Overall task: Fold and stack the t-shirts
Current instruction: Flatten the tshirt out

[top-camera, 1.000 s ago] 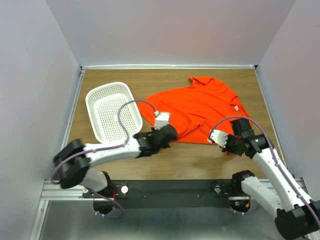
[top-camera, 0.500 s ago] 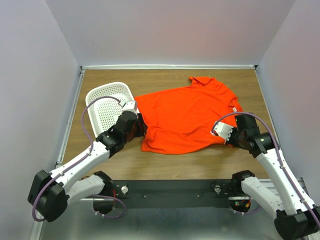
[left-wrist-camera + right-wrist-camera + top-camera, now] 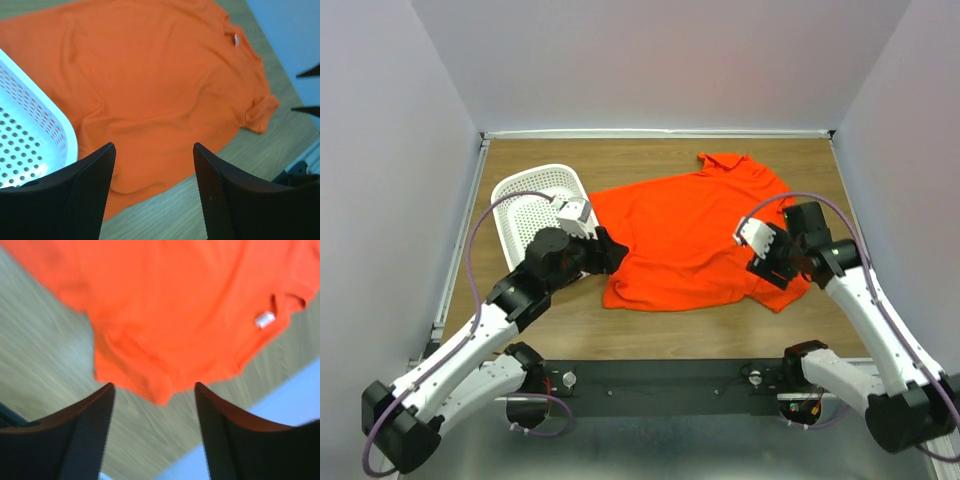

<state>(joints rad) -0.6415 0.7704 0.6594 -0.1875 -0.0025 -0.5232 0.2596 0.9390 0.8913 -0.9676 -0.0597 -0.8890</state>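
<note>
Status: orange-red t-shirt [image 3: 690, 225] lay spread on the wood-grain table [image 3: 720, 330], right of centre; soft cloth, shallow wrinkles, unfolded; collar toward the right edge, hem toward the left; small white neck label [image 3: 236, 40] sat at the collar. White plastic basket [image 3: 520, 215] was left of it; rounded rectangle, walls and floor perforated with rows of round holes; its rim was just beside the shirt's left edge. My left gripper [image 3: 152, 192] hung over that edge; jaws spread wide, nothing between them; black fingers [image 3: 90, 195] had a fine dotted texture. My right gripper [image 3: 155, 432] hung over the short sleeve at the near right; jaws also wide, gripping nothing; that wrist view was motion-blurred, so cloth detail there was unclear.
</note>
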